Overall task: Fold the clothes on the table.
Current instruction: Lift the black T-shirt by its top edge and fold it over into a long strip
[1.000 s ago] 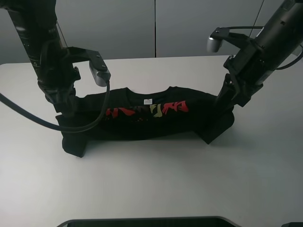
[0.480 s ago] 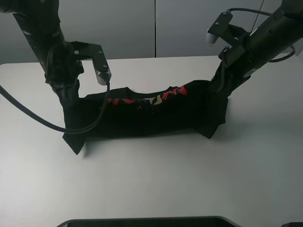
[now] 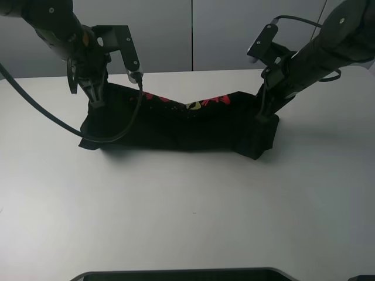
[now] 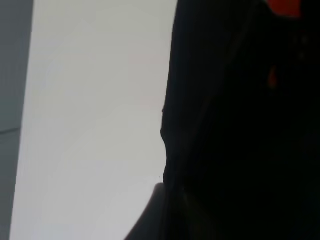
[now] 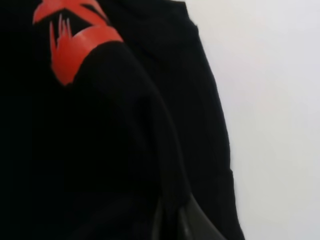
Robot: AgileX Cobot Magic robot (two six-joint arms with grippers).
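Observation:
The black T-shirt (image 3: 176,123) hangs between my two grippers above the white table (image 3: 187,205), sagging in the middle, its lower folds resting on the tabletop. Red and yellow characters (image 3: 202,103) show along its raised top edge. My left gripper (image 3: 96,100) is shut on the shirt's left end. My right gripper (image 3: 262,112) is shut on its right end. The left wrist view shows black cloth (image 4: 240,125) filling the right half of the picture. The right wrist view shows black cloth with red print (image 5: 70,50) close up. The neck label is hidden.
A grey wall (image 3: 193,35) stands behind the table's far edge. A black cable (image 3: 35,111) loops from the left arm over the table. A dark edge (image 3: 176,274) lies along the front of the view.
Both grippers have carried the shirt's ends toward the table's far side. The shirt was already hanging and bunched, and still is.

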